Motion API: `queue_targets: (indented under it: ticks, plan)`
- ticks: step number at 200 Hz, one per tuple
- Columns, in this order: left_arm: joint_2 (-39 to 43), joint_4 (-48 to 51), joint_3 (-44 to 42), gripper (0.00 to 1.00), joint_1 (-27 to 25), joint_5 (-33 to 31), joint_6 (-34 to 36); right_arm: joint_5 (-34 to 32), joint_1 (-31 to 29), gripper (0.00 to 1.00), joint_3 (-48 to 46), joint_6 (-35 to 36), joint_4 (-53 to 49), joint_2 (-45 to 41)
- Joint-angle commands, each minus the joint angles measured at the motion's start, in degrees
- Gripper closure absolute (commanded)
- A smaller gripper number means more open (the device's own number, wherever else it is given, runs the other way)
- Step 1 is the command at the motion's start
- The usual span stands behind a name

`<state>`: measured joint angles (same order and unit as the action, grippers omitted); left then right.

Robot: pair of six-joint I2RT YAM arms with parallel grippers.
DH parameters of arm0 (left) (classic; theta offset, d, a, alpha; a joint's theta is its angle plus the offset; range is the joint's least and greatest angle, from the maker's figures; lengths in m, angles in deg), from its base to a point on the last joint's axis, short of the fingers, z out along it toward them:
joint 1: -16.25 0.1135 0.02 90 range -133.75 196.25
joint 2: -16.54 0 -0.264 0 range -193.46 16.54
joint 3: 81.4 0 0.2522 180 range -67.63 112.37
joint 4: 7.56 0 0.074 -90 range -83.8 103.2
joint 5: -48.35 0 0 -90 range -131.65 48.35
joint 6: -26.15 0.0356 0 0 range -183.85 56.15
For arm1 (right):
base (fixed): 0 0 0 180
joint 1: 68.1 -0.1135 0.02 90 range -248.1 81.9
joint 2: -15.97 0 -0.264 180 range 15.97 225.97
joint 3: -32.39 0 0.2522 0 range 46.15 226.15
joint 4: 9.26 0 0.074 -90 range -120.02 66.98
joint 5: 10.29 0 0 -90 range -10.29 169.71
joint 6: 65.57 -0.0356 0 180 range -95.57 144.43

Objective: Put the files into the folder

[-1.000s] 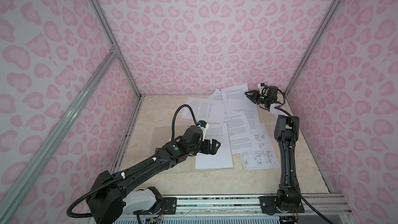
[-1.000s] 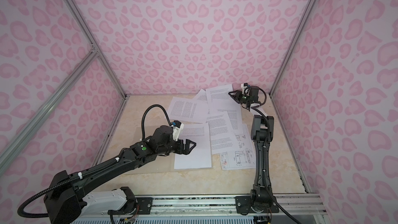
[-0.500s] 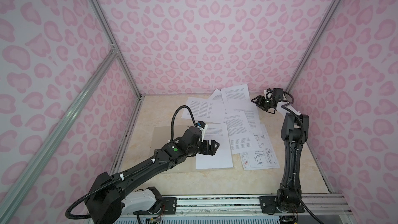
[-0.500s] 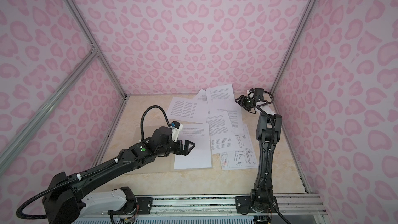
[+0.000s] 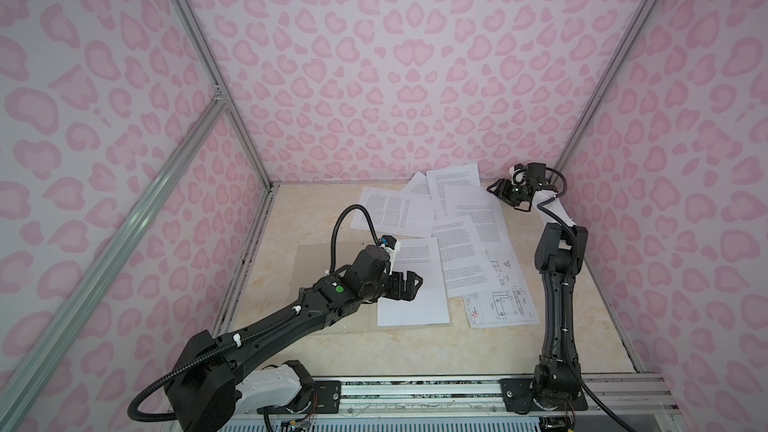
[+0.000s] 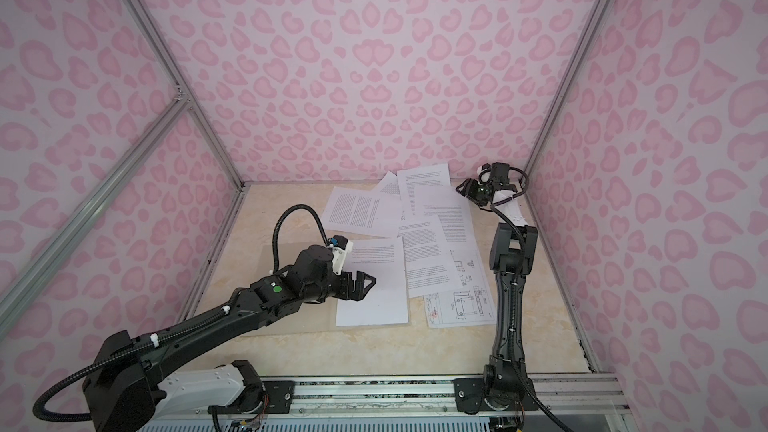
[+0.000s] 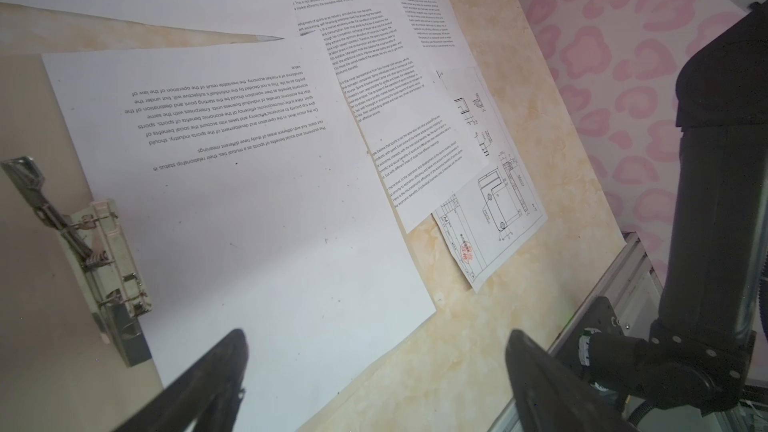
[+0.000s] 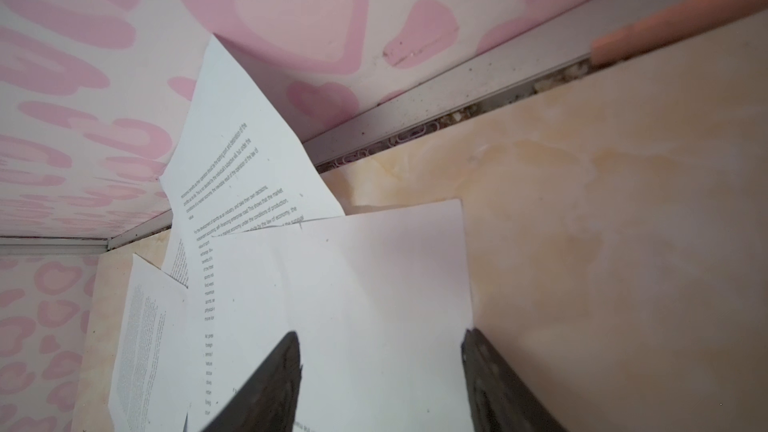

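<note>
Files (image 5: 457, 243): white printed sheets, loose and overlapping, spread from the middle of the bench's far edge down toward the right-centre. One sheet (image 5: 415, 301) lies on the folder just beside the metal clip (image 7: 95, 255). The drawing sheet with red marks (image 5: 503, 305) is nearest the front, half under a text sheet. The farthest sheet (image 8: 232, 139) leans up the back wall. The folder (image 7: 37, 326), beige-grey, lies flat left of centre on the bench (image 5: 374, 351), partly hidden by the left arm in both top views. Left gripper (image 5: 413, 286) hovers well over the sheet on the folder, jaws spread wide, holding nothing. Right gripper (image 8: 380, 347) is near the far right corner, over the right edge of the far sheets, jaws parted, nothing clamped.
</note>
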<state>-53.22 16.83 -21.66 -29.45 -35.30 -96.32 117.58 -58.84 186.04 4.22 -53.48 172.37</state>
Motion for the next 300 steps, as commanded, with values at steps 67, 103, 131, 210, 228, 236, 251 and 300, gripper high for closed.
queue_targets:
  ticks: [67,103,131,210,228,236,251,300]
  plan:
    - [-9.22,-0.31,7.11,0.01,-0.11,4.61,1.52,-8.37,-2.61,0.35,-44.59,-1.68,6.9,-28.58]
    - [-15.12,-2.92,10.54,0.03,-0.85,7.86,0.4,-4.64,-4.04,0.38,-57.25,-3.88,12.36,-33.72]
    - [-17.03,-3.6,11.27,0.03,-1.2,8.83,-0.45,-6.42,-4.15,0.37,-66.15,-7.35,18.1,-38.63]
    - [-21.91,-4.75,14.84,0.05,-2.11,10.22,-0.23,-11.21,-5.44,0.37,-68.7,-5.88,15.68,-44.07]
    - [-26.56,-4.53,20.16,0.07,-3.12,10.78,-0.02,-10.5,-5.56,0.39,-69.63,-6.83,15.42,-45.53]
    - [-29.15,-4.37,22.76,0.08,-3.55,10.79,-0.17,-10.19,-5.88,0.38,-70.73,-6.96,16.07,-46.84]
    - [-34.62,-4.58,27.82,0.13,-3.75,11.5,-1.48,-9.8,-6.74,0.38,-72.7,-6.8,15.47,-48.73]
    - [-51.62,-3.91,44.03,0.4,-3.8,13.58,-4.87,-5.71,-7.32,0.38,-79.96,-7.16,17.56,-51.14]
